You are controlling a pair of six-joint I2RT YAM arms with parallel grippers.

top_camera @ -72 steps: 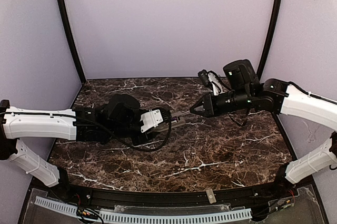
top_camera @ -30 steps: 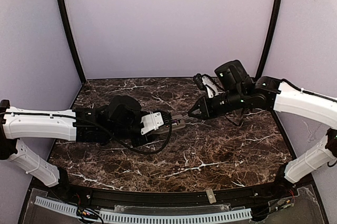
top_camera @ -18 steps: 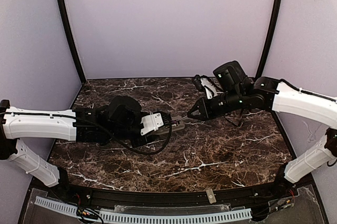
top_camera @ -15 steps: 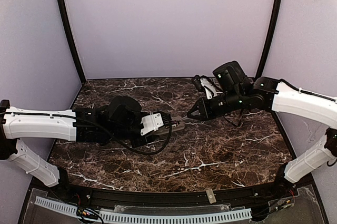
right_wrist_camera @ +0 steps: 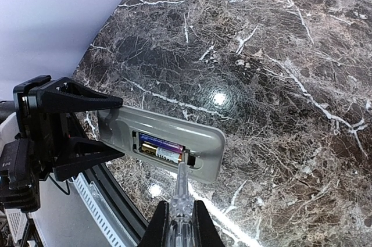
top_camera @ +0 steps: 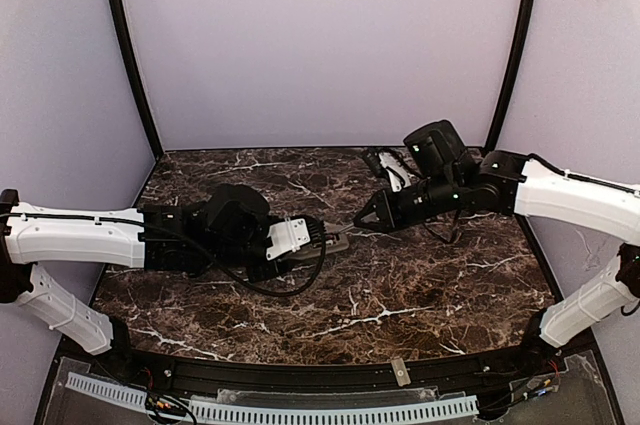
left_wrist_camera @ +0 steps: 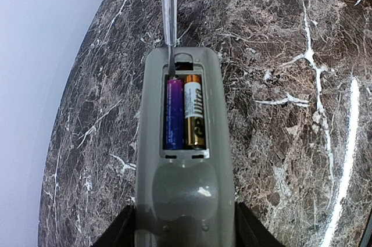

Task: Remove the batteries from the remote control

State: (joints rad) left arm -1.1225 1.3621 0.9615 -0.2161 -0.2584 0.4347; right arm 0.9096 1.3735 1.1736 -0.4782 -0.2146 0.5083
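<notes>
The left tool point(top_camera: 315, 238) is clamped on the remote control point(left_wrist_camera: 186, 194), its two black fingers point(left_wrist_camera: 113, 234) pressing the long sides at the lower edge of the left wrist view. In the overhead view the remote sits just left of centre, over the dark marbled bench point(top_camera: 400, 295); whether it touches the bench cannot be told. Its grey back faces up and the battery recess point(left_wrist_camera: 183, 71) lies uncovered. Two cells lie side by side in the recess, touching: a purple battery point(left_wrist_camera: 173, 113) on the left in the left wrist view and a gold battery point(left_wrist_camera: 194, 113) on the right. The right tool point(right_wrist_camera: 181, 226), reaching in from the right of the overhead view, is closed on a screwdriver point(right_wrist_camera: 181, 200) with a clear handle. The thin metal tip of the screwdriver reaches into the recess at the upper end of the purple battery, beside the notch at the remote's far end.
</notes>
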